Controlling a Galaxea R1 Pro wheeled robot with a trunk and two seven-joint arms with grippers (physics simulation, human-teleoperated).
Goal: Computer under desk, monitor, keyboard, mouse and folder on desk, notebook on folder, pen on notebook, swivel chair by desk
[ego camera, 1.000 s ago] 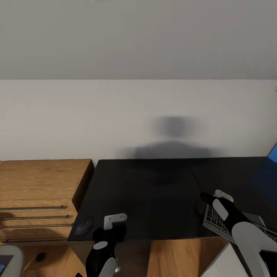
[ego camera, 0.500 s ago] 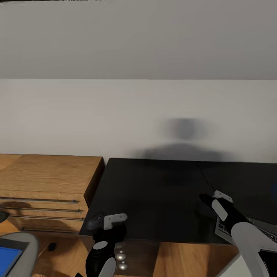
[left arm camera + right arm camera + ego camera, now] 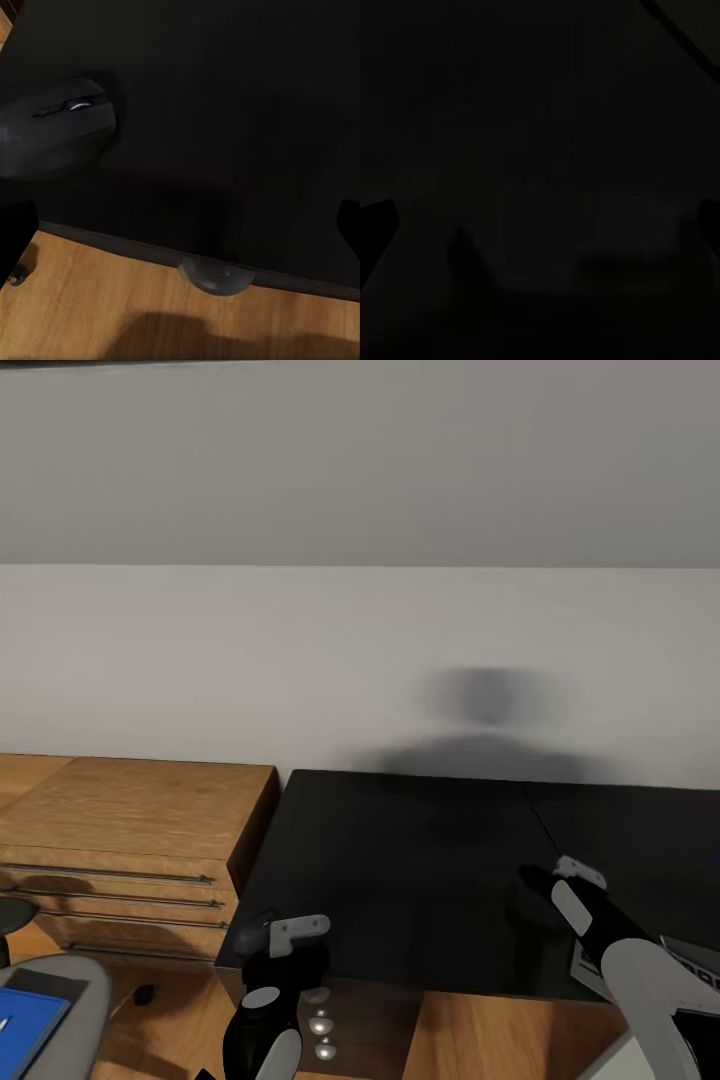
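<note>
Two empty grippers, jaws spread: your left gripper (image 3: 268, 940) hovers beside the small dark oval mouse (image 3: 54, 127) at the long black desk's (image 3: 420, 880) corner; right gripper (image 3: 545, 877) idles. Next, probably the bright blue folder (image 3: 25, 1025) on the grey swivel chair (image 3: 75, 985).

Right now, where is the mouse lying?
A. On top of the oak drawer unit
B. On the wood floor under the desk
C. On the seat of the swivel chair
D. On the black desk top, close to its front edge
D. In the left wrist view the mouse rests on the black top of the desk, just behind its front edge, with the wood floor beyond that edge.
</note>
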